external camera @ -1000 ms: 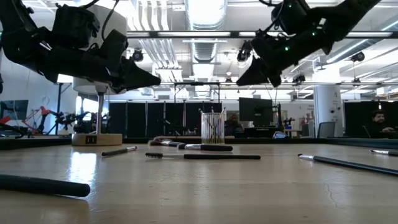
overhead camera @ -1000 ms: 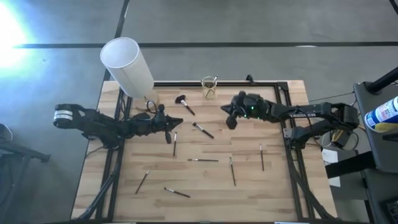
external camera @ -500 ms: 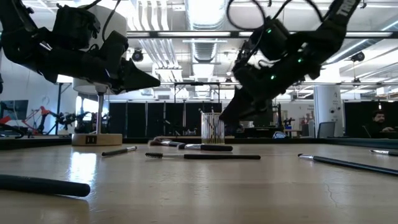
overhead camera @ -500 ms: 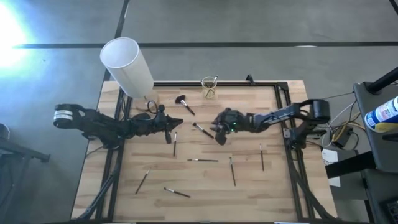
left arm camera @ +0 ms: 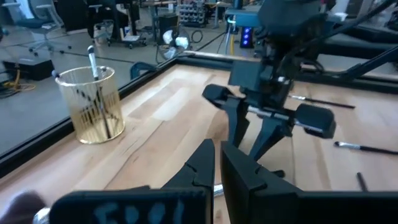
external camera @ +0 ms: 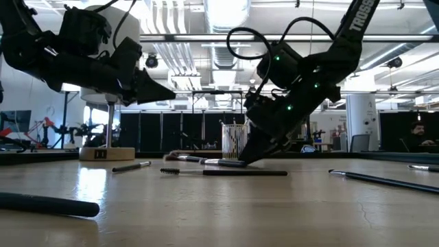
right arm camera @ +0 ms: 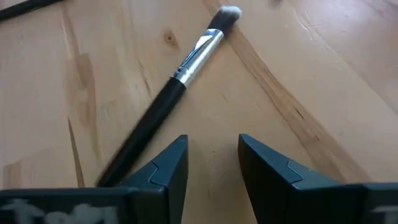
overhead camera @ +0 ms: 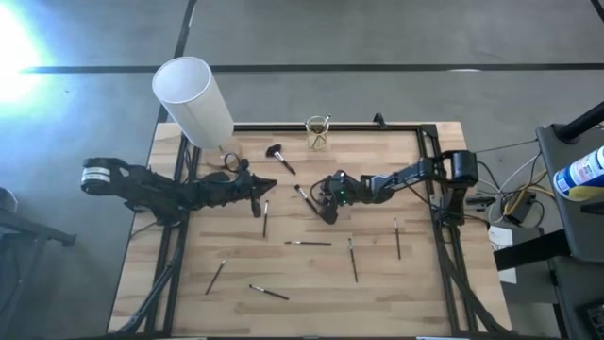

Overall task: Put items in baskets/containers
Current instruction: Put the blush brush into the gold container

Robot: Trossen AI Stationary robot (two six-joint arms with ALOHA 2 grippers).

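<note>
**Right gripper low over a brush that sits off to one side of its fingers**

A light wooden table point(overhead camera: 377, 283) fills the space between two dark arms. A tall white cylinder point(overhead camera: 193, 99) stands at the far left corner. The small glass cup point(overhead camera: 318, 133) sits at the far edge, already holding a few brushes. Other brushes lie scattered, among them one with a bushy head point(overhead camera: 279, 157) near the cup.

The left gripper point(overhead camera: 267, 186) hangs above the table's left half, fingers together, holding nothing I can see.

The right gripper point(overhead camera: 324, 206) is down near the middle of the table, fingers apart and empty. Its target, a black brush with a silver collar and pale tip point(right arm camera: 186, 67), lies slanted on the wood, with its handle passing beside one finger rather than between the two.

The risk, as I judge it: closing now could catch only the handle's edge, so the thin round stick rolls or skids away. Pressing lower could jam the fingertips into the wood.
</note>
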